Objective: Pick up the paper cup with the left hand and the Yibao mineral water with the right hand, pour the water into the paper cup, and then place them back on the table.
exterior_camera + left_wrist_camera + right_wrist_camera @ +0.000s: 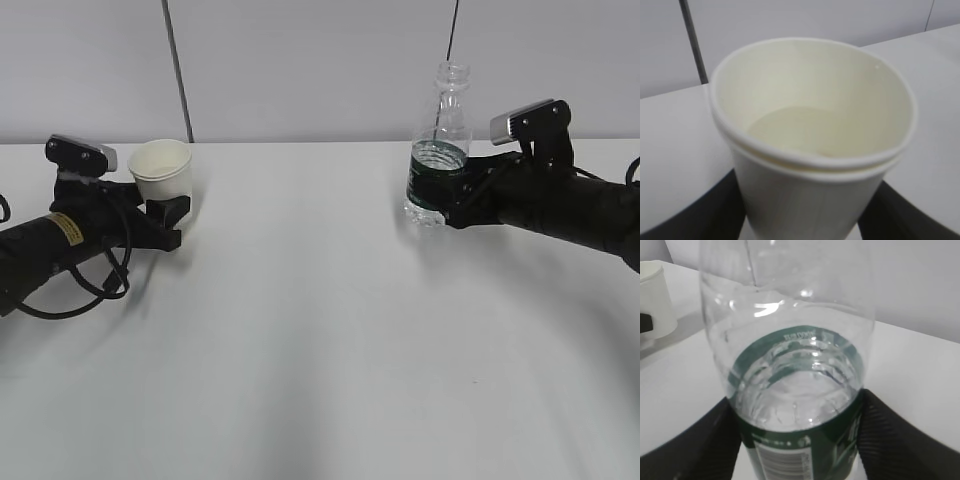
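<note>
The white paper cup (161, 170) stands upright at the far left of the white table (300, 320). My left gripper (172, 207), on the yellow-labelled arm, is shut on the cup's lower part. In the left wrist view the cup (810, 125) fills the frame, its cream inside holds water, and a black finger (705, 210) shows on each side. My right gripper (442, 197) is shut on the green label band of the capless Yibao bottle (441, 125), which is upright. The right wrist view shows the bottle (795, 340) with water (795, 395) in its lower part.
A grey wall with a dark vertical seam (178, 70) stands behind the table's far edge. The white tabletop stretches between the two arms. The paper cup also shows at the left edge of the right wrist view (655, 295).
</note>
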